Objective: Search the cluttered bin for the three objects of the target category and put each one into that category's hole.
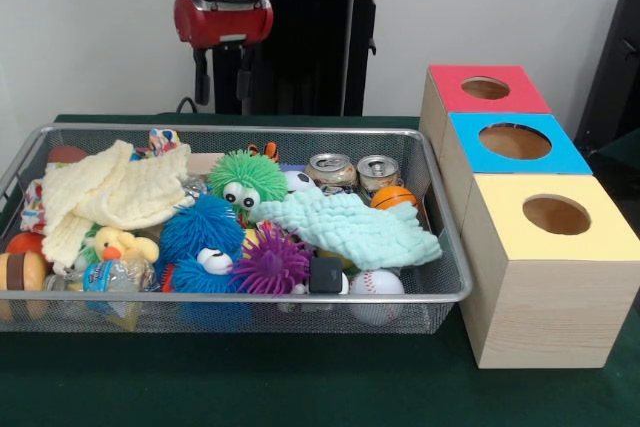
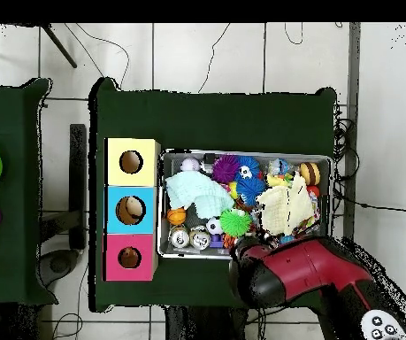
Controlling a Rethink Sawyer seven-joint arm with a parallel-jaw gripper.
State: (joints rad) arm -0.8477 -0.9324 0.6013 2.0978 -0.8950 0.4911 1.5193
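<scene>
A wire mesh bin (image 1: 250,297) holds a jumble of toys. Among them are a baseball (image 1: 377,283), a small orange basketball (image 1: 393,196) and a soccer ball (image 1: 298,181) half hidden behind a green fuzzy toy (image 1: 247,179). Two cans (image 1: 331,169) stand at the back. A mint cloth (image 1: 350,227) and a yellow cloth (image 1: 110,192) cover other items. Three boxes stand beside the bin, each with a hole: red (image 1: 486,88), blue (image 1: 515,140), yellow (image 1: 556,215). My gripper (image 1: 222,82) hangs open and empty above the bin's back edge.
Blue (image 1: 203,232) and purple (image 1: 270,260) fuzzy toys, a rubber duck (image 1: 118,244), a black cube (image 1: 325,273) and a burger toy (image 1: 20,272) crowd the front. In the overhead view the arm (image 2: 303,270) covers the bin's corner (image 2: 246,152). Something pale shows in the blue hole (image 2: 131,210).
</scene>
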